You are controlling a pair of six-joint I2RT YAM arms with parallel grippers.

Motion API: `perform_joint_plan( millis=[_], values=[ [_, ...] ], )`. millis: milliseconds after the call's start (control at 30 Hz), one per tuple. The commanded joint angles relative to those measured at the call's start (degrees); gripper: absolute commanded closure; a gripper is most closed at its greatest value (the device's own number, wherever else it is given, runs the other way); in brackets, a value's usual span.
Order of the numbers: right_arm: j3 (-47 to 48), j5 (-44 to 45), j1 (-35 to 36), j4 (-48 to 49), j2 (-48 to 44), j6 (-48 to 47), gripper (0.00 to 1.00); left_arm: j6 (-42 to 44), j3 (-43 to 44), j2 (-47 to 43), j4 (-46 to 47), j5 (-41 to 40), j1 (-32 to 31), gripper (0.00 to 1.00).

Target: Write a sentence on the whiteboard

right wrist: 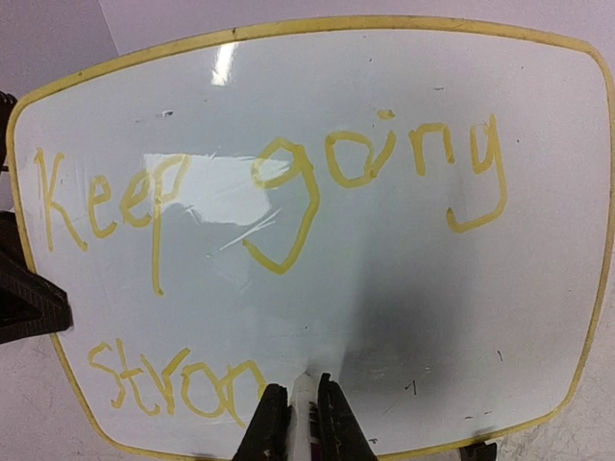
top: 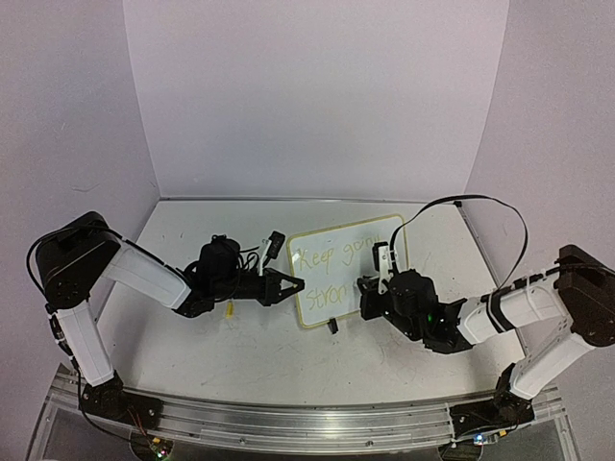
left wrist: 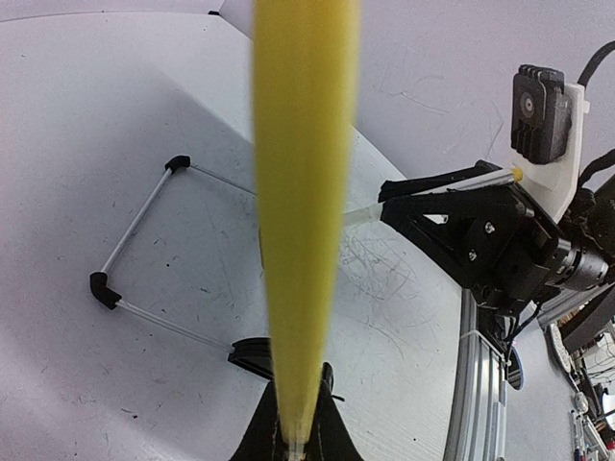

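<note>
The whiteboard (top: 348,230) stands tilted up at the table's middle, filling the right wrist view (right wrist: 432,288). The sentence (right wrist: 313,213) is in yellow: "Keep going" on the top line, "stron" below it (top: 327,259). My left gripper (top: 288,285) is shut on the board's left edge. That edge shows as a blurred yellow rim (left wrist: 303,192) rising from the jaws (left wrist: 297,376). My right gripper (top: 368,286) (right wrist: 301,386) is shut on a white marker (right wrist: 306,403). The marker's tip rests on the board just right of "stron". The left wrist view also shows the right gripper (left wrist: 386,204) and the marker (left wrist: 480,180).
A thin wire stand (left wrist: 144,226) with black corners lies on the scuffed white table (top: 192,336) beside the board, near a black clip foot (left wrist: 252,357). Another black foot (top: 332,327) sits at the board's near edge. Purple walls enclose the table; an aluminium rail (top: 317,427) runs along the front.
</note>
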Motion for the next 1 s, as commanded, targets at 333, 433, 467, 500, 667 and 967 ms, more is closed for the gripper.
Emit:
perform_joint_plan(
  millis=[333,433,467,500,667,967],
  values=[
    [3.12,1.31,-0.66,1.78,0.94,-4.42,1.00,0.72,-0.15,-2.22,-1.04,-0.66,0.29,1.00],
    [3.11,0.71,-0.70,2.00,0.91,-4.77,1.00,0.79,-0.06,-2.08,-1.04,-0.66,0.28,1.00],
    [3.06,0.58,-0.68,2.16,0.96,-4.78,1.00,0.80,-0.11,-2.10,-1.08,-0.66,0.27,1.00],
    [3.07,0.38,-0.60,2.23,1.04,-4.78,1.00,0.80,-0.06,-2.10,-1.09,-0.66,0.30,1.00],
    [3.31,-0.12,-0.31,1.77,2.09,-4.05,1.00,0.80,-0.16,-2.19,-1.05,-0.62,0.27,1.00],
    [2.72,-0.42,1.26,1.21,2.85,-2.67,1.00,0.80,-0.29,-2.36,-1.09,-0.75,0.28,1.00]
  ],
)
